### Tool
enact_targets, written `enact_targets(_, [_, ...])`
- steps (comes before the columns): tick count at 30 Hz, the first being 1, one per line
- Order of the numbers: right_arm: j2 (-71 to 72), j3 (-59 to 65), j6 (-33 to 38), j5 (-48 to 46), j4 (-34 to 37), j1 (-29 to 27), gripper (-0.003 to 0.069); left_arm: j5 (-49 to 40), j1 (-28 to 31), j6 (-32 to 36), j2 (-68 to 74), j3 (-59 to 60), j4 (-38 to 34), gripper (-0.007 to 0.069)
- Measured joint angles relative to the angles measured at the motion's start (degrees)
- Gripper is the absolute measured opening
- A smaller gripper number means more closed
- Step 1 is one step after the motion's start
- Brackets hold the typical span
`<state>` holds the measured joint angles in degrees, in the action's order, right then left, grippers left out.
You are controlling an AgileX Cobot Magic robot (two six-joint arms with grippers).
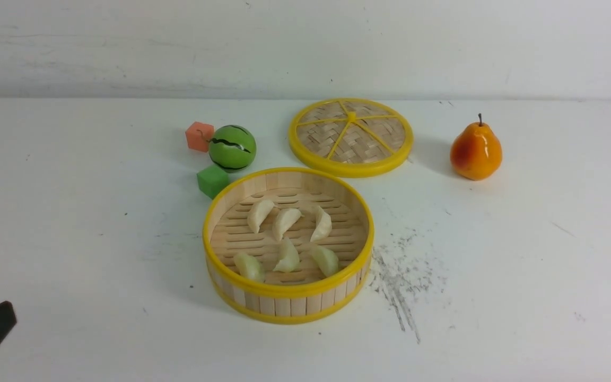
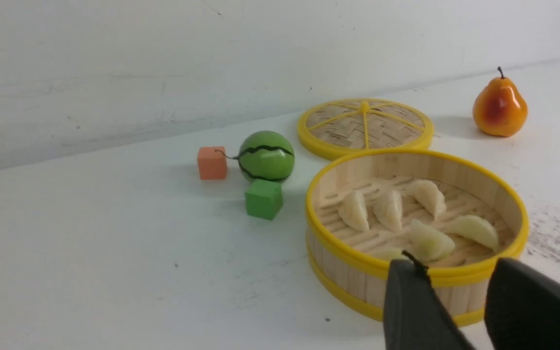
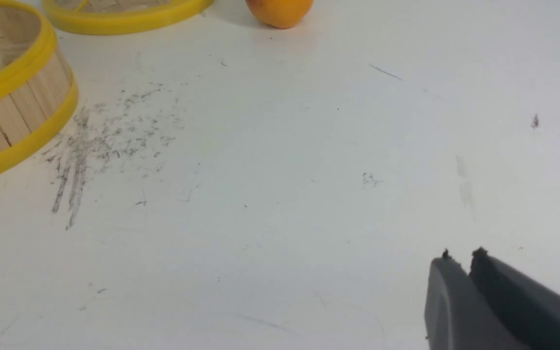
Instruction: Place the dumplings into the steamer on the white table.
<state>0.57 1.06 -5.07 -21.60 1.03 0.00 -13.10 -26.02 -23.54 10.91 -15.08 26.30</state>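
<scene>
Six dumplings [image 1: 286,239] inside steamer [image 1: 287,310]; lid [image 1: 350,137] at one o'clock. Left pincer [image 2: 455,267] apart, empty; right pincer [image 3: 460,253] nearly together, empty.

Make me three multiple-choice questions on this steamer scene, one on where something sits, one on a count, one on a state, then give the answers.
1. Where is the green cube?
A. inside the steamer
B. just outside the steamer, near the melon
C. beside the pear

2. How many dumplings lie in the steamer?
A. four
B. five
C. six

3. How is the left claw?
A. shut on a dumpling
B. open and empty
C. shut on the lid

Answers: 1 B, the cube sits on the table against the steamer's far left rim. 2 C, two rows of three show in the front view. 3 B, the left wrist view shows a bare gap between its fingers.
</scene>
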Motion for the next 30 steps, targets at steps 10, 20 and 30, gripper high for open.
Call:
enact_targets(10, [0.00,0.00,0.00,0.00,0.02,0.00,0.0069,12.04,16.33,0.35,-11.16,7.90,-11.10,0.0219])
enact_targets(20, [0.00,0.00,-0.01,-0.02,0.02,0.00,0.0081,5.37,23.08,0.50,-11.52,16.66,-20.23,-0.0014])
enact_targets(30, [0.00,0.00,-0.01,-0.02,0.06,0.00,0.0095,-9.49,23.08,13.33,-11.52,16.83,-28.11,-0.0014])
